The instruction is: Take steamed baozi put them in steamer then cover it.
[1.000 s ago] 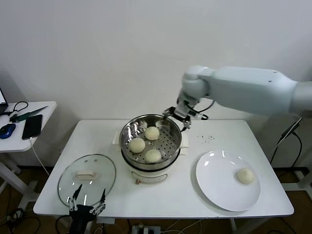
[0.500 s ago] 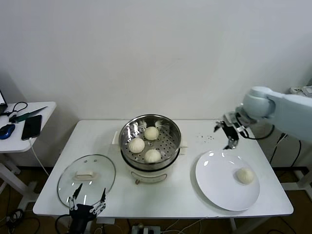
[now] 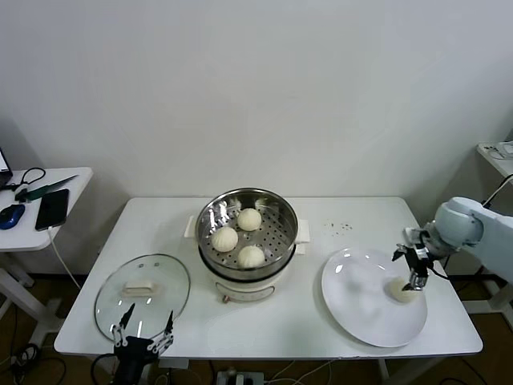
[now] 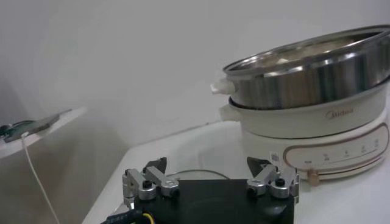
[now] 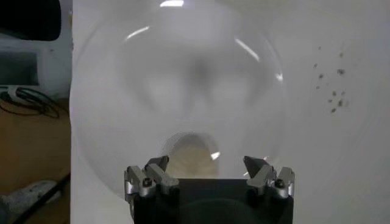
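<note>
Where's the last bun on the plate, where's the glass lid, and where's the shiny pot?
last bun [image 3: 403,290], head view, its pale side below the right end effector.
glass lid [image 3: 143,295], head view, clear glass beside its white handle.
shiny pot [image 3: 286,233], head view, perforated tray.

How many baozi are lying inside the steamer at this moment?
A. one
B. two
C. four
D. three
D. The head view shows three baozi on the perforated tray of the steamer, while the fourth baozi is still on the white plate, directly under the right end effector.
</note>
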Controlling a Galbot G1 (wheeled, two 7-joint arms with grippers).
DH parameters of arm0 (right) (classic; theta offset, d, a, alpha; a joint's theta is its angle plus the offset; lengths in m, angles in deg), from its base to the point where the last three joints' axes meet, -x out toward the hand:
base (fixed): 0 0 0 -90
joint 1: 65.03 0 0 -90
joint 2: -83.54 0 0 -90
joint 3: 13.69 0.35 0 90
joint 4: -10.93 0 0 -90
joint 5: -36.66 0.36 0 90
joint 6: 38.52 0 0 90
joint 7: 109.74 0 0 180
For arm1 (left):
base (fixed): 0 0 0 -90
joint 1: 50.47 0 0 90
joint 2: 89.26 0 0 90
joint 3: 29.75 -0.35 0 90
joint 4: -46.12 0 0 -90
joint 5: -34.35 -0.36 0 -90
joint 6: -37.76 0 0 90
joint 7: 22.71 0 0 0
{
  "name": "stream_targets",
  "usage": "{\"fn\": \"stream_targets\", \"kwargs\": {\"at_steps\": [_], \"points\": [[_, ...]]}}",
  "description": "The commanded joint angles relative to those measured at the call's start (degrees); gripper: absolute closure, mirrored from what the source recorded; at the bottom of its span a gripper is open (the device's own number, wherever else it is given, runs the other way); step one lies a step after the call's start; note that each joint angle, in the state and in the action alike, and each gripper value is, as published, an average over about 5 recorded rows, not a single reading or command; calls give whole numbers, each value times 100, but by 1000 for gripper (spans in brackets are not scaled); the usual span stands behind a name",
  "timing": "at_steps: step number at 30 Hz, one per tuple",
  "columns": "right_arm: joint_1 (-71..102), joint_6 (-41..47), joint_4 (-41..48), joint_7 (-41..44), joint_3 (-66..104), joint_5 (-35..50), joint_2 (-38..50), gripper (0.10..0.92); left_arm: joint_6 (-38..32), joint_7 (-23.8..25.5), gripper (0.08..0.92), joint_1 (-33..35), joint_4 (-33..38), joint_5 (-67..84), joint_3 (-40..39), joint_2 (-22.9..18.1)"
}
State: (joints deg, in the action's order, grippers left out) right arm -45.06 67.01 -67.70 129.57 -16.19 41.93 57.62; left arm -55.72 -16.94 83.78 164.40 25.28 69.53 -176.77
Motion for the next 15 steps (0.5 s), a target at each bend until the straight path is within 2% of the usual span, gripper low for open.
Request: {"fn": "stream_targets", "kwargs": {"at_steps": [1,15], "points": [[1280,150,572,51,978,-330,33,203,26,4,177,-19,-59,-12,9,-6],[1201,115,958,27,928,-438,-479,203,17,2,177,-35,-137,-38,11,-26]]}}
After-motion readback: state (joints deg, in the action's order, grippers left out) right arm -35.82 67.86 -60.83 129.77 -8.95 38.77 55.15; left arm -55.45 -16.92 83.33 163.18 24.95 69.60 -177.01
